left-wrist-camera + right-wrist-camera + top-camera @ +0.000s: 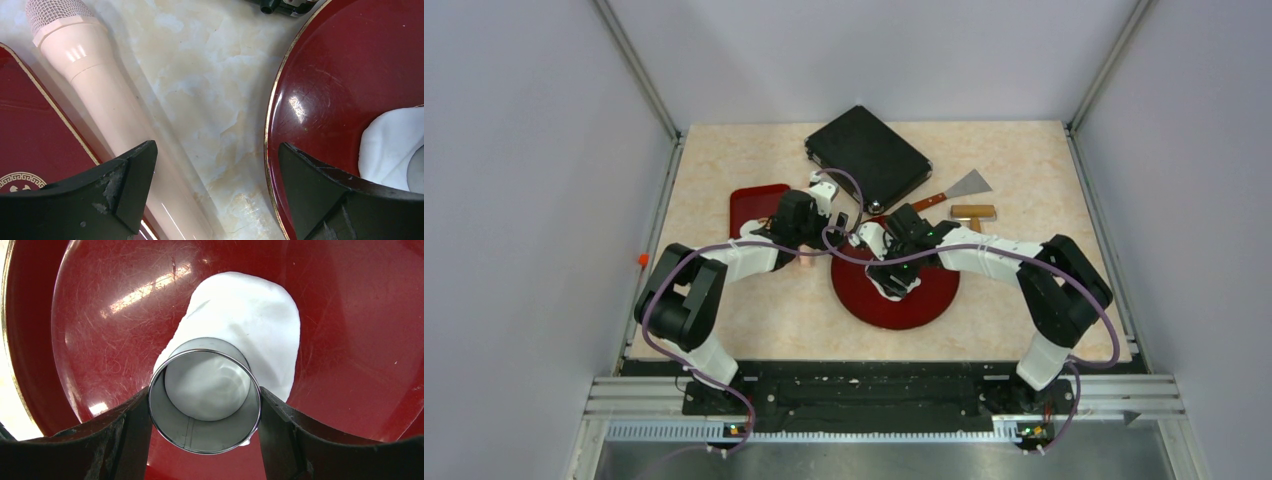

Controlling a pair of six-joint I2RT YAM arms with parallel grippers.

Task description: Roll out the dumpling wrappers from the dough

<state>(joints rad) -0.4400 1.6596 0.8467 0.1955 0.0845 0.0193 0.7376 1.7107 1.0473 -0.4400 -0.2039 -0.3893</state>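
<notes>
The dough (250,315) is a flattened white patch on the round red plate (110,340). My right gripper (205,400) is shut on a shiny metal ring cutter (200,432), which stands upright on the near part of the dough. White dough shows through the ring. From above, the right gripper (894,280) hangs over the plate's left half. My left gripper (217,165) is open and empty over bare table, between a pink microphone and the plate's rim (272,115). No dumpling wrappers are in view.
A rectangular red tray (754,205) lies left of the microphone. A black flat box (867,157) sits at the back, with a metal scraper (959,190) and a wooden block (973,212) to its right. Both forearms meet near the plate.
</notes>
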